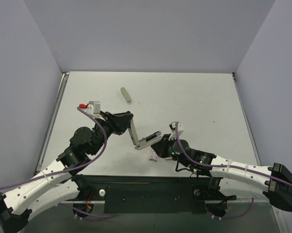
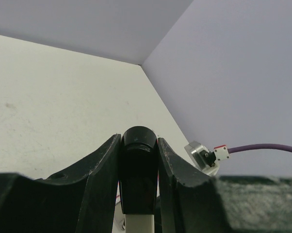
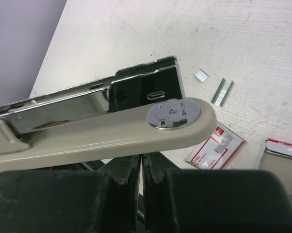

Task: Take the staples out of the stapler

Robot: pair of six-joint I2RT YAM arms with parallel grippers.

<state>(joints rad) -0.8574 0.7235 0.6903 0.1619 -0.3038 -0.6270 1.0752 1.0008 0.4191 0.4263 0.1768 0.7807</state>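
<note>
- Stapler point(image 1: 147, 141) opened wide, black end pinched in closed left claw point(image 2: 138, 141).
- Right claw point(image 3: 142, 166) almost closed under beige base; hold unclear.
- Staple box point(image 3: 215, 145) red and white, print unreadable.

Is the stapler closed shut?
No, the top view shows the stapler swung open at its hinge into an L shape, with the left gripper clamped on the end of one arm.

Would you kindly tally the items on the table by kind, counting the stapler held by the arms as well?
stapler: 1
loose staple pieces: 2
red-and-white staple box pieces: 2
olive-grey bar: 1
Total: 6
</note>
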